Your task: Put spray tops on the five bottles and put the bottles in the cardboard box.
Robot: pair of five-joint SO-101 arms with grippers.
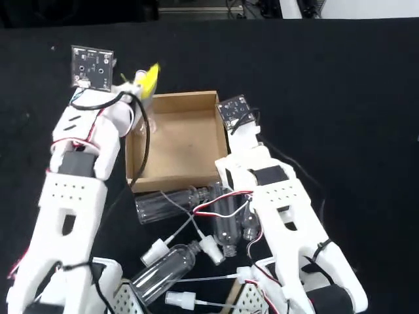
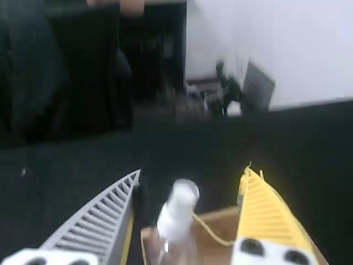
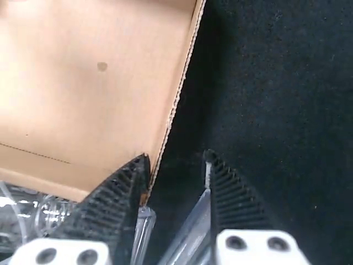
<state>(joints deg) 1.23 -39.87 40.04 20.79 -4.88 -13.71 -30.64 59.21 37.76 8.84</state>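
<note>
Barely begun: the left claw (image 2: 193,170) is spread, a capped bottle (image 2: 177,207) upright between its jaws in the cardboard box (image 1: 177,147). The right claw (image 3: 176,157) gapes beside the box wall. Uncapped bottles (image 1: 163,203) and spray tops (image 1: 211,248) lie behind both.

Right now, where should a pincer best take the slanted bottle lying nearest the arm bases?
Probably mid-body on the bottle, coming down from above and closing across its width: it lies on its side, and its neck is narrow.
</note>
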